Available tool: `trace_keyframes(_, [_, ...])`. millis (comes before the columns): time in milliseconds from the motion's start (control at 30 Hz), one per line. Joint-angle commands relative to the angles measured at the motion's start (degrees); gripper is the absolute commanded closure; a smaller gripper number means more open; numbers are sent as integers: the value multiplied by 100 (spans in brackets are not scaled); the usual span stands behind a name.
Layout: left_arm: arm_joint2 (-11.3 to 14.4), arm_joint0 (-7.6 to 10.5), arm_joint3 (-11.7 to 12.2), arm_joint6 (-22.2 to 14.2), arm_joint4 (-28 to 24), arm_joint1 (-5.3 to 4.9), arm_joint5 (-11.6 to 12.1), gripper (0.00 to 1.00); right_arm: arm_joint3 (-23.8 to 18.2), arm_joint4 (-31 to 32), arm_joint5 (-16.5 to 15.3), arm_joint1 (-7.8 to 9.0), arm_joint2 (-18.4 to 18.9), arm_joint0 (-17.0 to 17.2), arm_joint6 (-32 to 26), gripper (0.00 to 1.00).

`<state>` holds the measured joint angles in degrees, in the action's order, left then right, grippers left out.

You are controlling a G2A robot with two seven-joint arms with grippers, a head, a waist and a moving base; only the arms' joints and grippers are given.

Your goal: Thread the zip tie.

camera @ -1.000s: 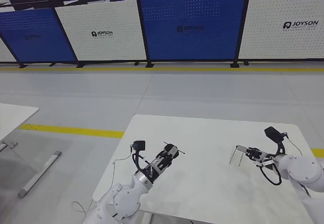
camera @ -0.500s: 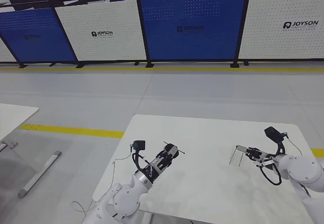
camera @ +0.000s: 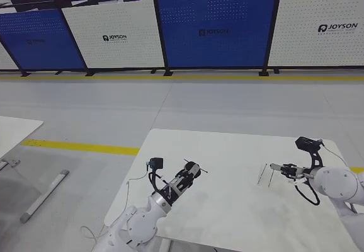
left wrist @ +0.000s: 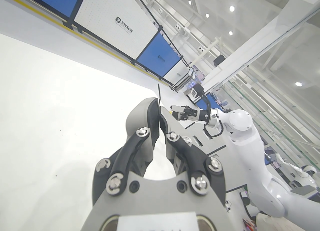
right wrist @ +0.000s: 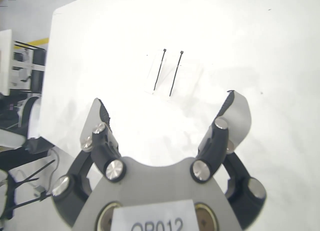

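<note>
Right gripper [right wrist: 165,97] edged back toward white desk's [right wrist: 225,29] right edge. Left gripper [left wrist: 158,109], over left half, pinches thin black plastic zip tie [left wrist: 158,93]. Right one gapes empty above two spare black zip ties [right wrist: 160,69]. Light, springy, slippery: grip near head.
</note>
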<state>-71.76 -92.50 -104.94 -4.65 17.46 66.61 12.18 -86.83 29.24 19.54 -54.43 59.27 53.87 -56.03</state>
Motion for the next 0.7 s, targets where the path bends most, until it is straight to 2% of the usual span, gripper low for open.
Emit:
trace_keyframes(0, [0,0,0,0,0,0,0,100,66,-22,-6,-15,5,-26,-16,0])
trace_keyframes(333, [0,0,0,0,0,0,0,100,66,-22,-6,-15,5,-26,-16,0])
trace_keyframes(367, [0,0,0,0,0,0,0,100,86,-81,-90,-16,28,30,71,0])
trace_keyframes(467, [0,0,0,0,0,0,0,100,206,-387,-391,16,289,194,175,0])
trace_keyframes(667, [0,0,0,0,0,0,0,100,111,-753,-625,123,869,610,137,0])
